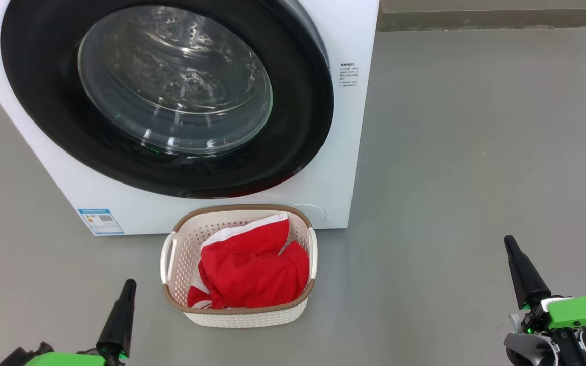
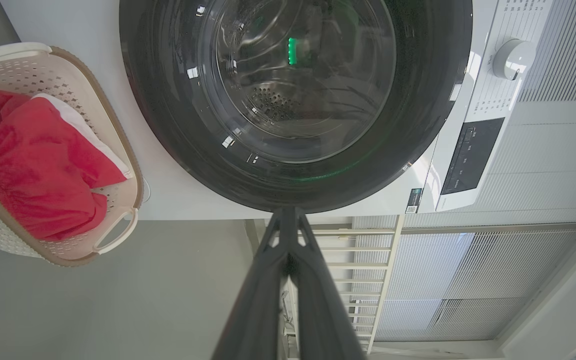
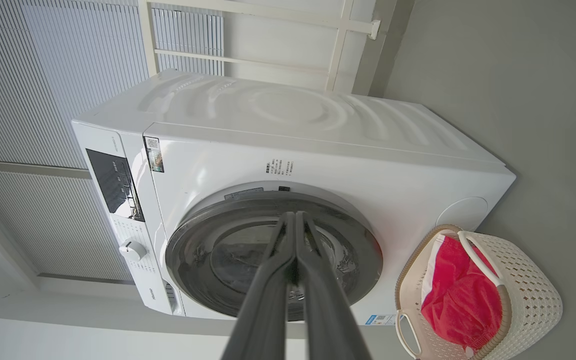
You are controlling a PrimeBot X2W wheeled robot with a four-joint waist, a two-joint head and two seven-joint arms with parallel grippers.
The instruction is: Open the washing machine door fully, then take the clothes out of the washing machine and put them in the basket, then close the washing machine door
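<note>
Fingers pressed together and holding nothing, the left gripper and right gripper flank a perforated cream basket with a brown woven-look rim, where red clothes with white trim lie bunched. Behind it stands the white washer, cut off at the top, its glossy black glass-bowled door shut. Its blue label and side print are too small to read.

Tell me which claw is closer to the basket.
Left. The left claw hangs just to the left of the basket, not touching it; the right claw is far off to its right.
</note>
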